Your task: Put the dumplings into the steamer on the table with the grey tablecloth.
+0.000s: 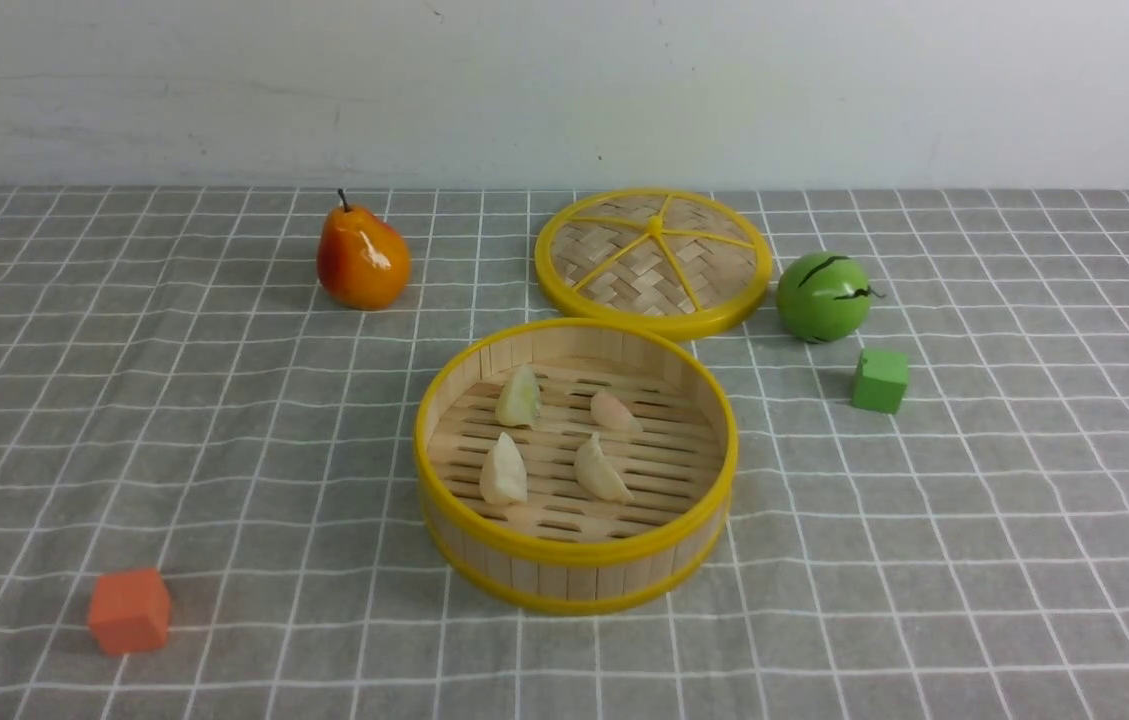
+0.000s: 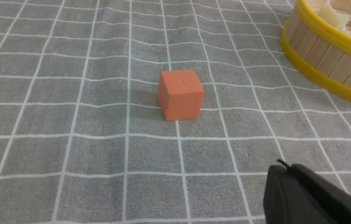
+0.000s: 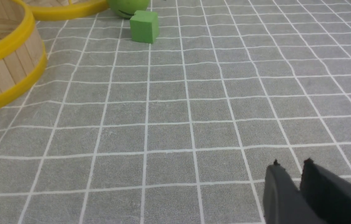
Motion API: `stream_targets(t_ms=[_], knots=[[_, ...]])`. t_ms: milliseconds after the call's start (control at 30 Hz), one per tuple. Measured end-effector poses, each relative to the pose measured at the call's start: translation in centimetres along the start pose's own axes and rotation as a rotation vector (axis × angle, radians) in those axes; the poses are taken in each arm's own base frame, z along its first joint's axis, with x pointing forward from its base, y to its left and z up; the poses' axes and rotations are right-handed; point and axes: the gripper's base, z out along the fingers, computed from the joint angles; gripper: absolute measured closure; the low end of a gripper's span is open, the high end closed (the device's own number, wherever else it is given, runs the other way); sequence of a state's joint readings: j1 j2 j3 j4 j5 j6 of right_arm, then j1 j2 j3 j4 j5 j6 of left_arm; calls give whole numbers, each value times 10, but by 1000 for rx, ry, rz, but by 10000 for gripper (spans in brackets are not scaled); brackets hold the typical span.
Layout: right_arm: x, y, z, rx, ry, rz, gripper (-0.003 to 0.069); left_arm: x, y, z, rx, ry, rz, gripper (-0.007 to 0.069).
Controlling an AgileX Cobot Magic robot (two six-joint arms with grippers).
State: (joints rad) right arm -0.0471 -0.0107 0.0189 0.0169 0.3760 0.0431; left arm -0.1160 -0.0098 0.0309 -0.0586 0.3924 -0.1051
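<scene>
You are looking at the steamer [image 1: 574, 465] sitting on the grey tablecloth [image 1: 974, 560]; every position below is given against it. Left of it and toward the robot, the orange cube [image 1: 129, 610] is resting on the cloth. The left gripper [image 2: 290, 183] is showing only as one dark mass above bare cloth near that cube, touching nothing; its fingers are fully closed. Behind the steamer to the left, the pear [image 1: 362, 258] is standing. All four dumplings [image 1: 554, 440] are lying on its slatted floor. Just behind it, the woven lid [image 1: 653, 260] is lying flat. To its right, the green ball [image 1: 823, 297] and green cube [image 1: 880, 380] are sitting. The right gripper [image 3: 290, 163] is hanging over bare cloth, fingers [image 3: 279, 186] nearly together, a narrow gap between the tips, holding nothing.
</scene>
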Motion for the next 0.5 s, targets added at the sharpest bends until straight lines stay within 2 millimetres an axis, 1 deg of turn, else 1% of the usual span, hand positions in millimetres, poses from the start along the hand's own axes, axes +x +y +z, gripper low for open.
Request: stream_targets(t_ms=[500], knots=[[0,0,0,0,0,0,528,0,0,0,0,0,0,634]])
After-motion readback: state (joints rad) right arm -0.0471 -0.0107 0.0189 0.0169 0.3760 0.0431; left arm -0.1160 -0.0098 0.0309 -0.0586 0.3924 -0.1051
